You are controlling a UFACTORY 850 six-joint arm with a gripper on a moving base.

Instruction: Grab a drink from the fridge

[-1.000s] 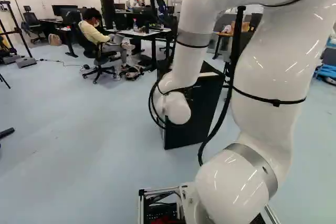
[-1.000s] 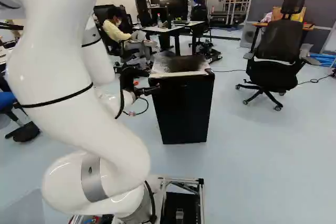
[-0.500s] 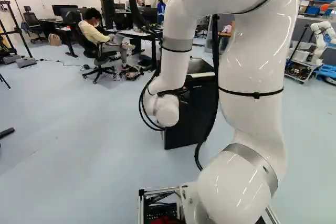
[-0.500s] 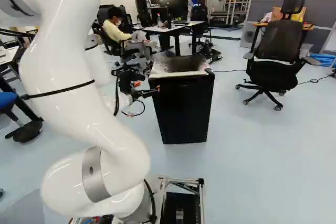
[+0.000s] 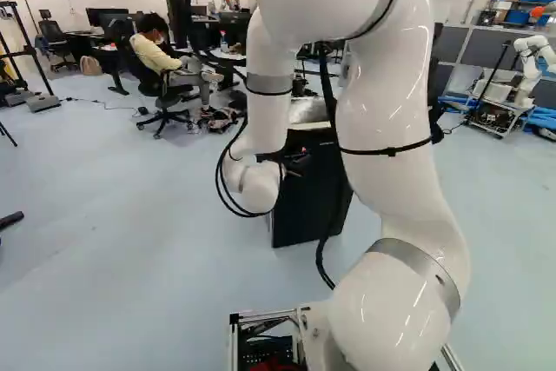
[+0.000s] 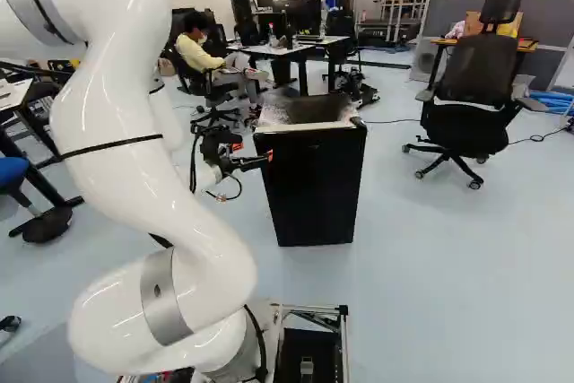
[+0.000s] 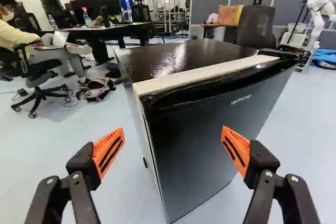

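The gripper (image 7: 173, 134) is released, its orange pads (image 7: 107, 153) spread wide and holding nothing, presumably to leave room for catching the door's edge. The fridge (image 7: 210, 129) stands just ahead of it, turned at an angle, so the side and the closed door (image 7: 199, 135) both face the fingers. The drink is out of sight, most likely behind that door, so opening it seems the step in hand. What looks like a hinge (image 7: 278, 53) sits at the top corner farther from the gripper, which probably explains the aim at the nearer, free edge; a poor approach could nudge the cabinet instead.
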